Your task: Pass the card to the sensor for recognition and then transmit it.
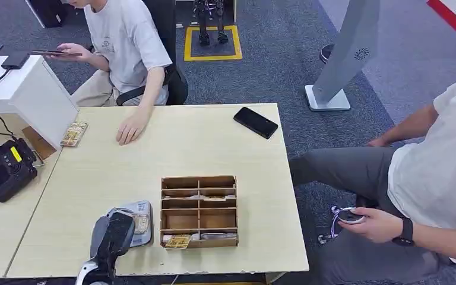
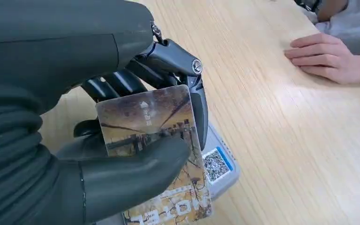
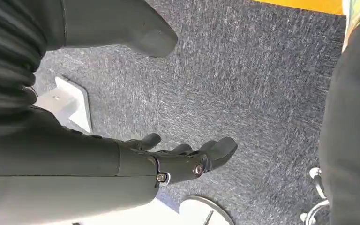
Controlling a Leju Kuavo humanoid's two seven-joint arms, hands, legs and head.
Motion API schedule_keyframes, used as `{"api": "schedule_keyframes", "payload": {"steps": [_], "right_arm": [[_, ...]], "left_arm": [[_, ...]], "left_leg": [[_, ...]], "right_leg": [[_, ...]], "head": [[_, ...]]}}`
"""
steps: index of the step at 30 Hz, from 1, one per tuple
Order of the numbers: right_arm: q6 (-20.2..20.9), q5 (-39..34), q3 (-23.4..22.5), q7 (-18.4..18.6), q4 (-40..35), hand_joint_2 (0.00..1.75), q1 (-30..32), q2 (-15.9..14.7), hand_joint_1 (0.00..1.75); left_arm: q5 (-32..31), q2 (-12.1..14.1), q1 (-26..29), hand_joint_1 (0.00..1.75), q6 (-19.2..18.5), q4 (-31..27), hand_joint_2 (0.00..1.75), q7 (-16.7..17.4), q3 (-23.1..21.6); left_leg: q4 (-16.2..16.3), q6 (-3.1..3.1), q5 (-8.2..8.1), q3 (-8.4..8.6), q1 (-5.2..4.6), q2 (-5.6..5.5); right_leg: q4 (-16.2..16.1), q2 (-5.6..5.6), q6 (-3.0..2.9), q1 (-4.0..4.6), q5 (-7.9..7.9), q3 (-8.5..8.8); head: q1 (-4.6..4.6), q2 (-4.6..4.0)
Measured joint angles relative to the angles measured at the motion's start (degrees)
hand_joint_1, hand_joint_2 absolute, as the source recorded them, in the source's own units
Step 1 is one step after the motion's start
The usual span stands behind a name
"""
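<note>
Brown printed card (image 2: 150,136) pinched between thumb and dark fingers (image 2: 198,105) of left hand (image 1: 114,234), held just over grey sensor (image 2: 222,166) near wooden table's (image 1: 184,148) front edge, beside compartment box (image 1: 199,211); right hand (image 3: 183,159) hangs over carpet, fingers loosely apart, holding nothing.

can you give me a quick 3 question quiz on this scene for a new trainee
1. True or false: the left hand holds a card.
2. What lies on the table right under that card: A) the black phone, B) the grey sensor pad, C) the wooden organiser?
3. Is the right hand over the table or hanging above the carpet?

Key: 1 true; 2 B; 3 above the carpet, holding nothing.
</note>
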Motion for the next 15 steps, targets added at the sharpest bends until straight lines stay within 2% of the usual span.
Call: {"api": "schedule_keyframes", "payload": {"steps": [4,11,15], "right_arm": [[0.1,0.0,0.1,0.0,0.0,1.75,0.0,0.0,0.00],[0.1,0.0,0.4,0.0,0.0,1.75,0.0,0.0,0.00],[0.2,0.0,0.6,-0.1,0.0,1.75,-0.1,0.0,0.00]], "left_arm": [[-4.8,-0.3,-0.2,1.75,1.7,1.6,1.75,0.6,-0.6],[-6.8,-0.7,-0.3,1.75,2.1,2.6,1.75,1.1,-0.8],[-6.9,-1.0,-0.3,1.75,0.8,2.7,1.75,0.9,-0.8]], "left_leg": [[0.0,0.00,0.00,0.01,0.00,0.00],[0.0,0.00,0.00,0.02,0.00,0.00],[0.0,0.00,0.00,0.03,0.00,-0.02]], "right_leg": [[0.0,0.00,0.00,0.00,0.00,0.01],[0.0,0.00,0.00,0.00,0.00,0.01],[0.0,-0.03,0.00,0.00,0.00,0.06]], "head": [[0.00,0.00],[0.00,0.00],[0.02,0.00]]}}
